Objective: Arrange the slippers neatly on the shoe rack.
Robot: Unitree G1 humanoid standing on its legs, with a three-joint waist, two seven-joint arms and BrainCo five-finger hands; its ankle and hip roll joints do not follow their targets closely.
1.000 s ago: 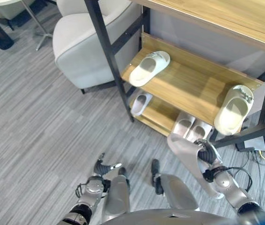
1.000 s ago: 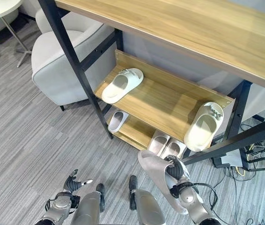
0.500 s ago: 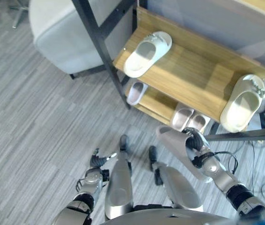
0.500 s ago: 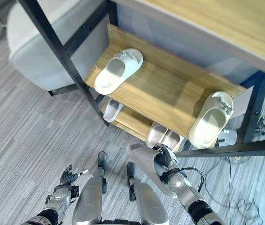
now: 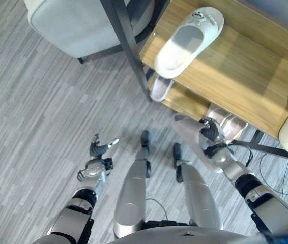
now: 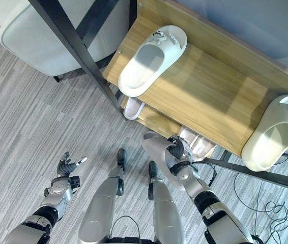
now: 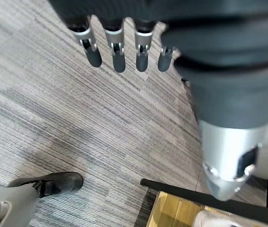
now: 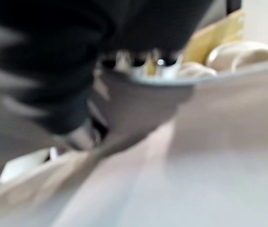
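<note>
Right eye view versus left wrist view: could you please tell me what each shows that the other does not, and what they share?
The right eye view gives the right hand curled on a grey slipper near the lower shelf, two pale slippers on the shelf above, and a grey chair. The left wrist view gives a close look at straight fingers touching nothing. Both show the left hand, the striped floor and the shoe rack.

Likely an office lounge: grey carpet [image 5: 42, 101], armchair [image 5: 78, 25].
</note>
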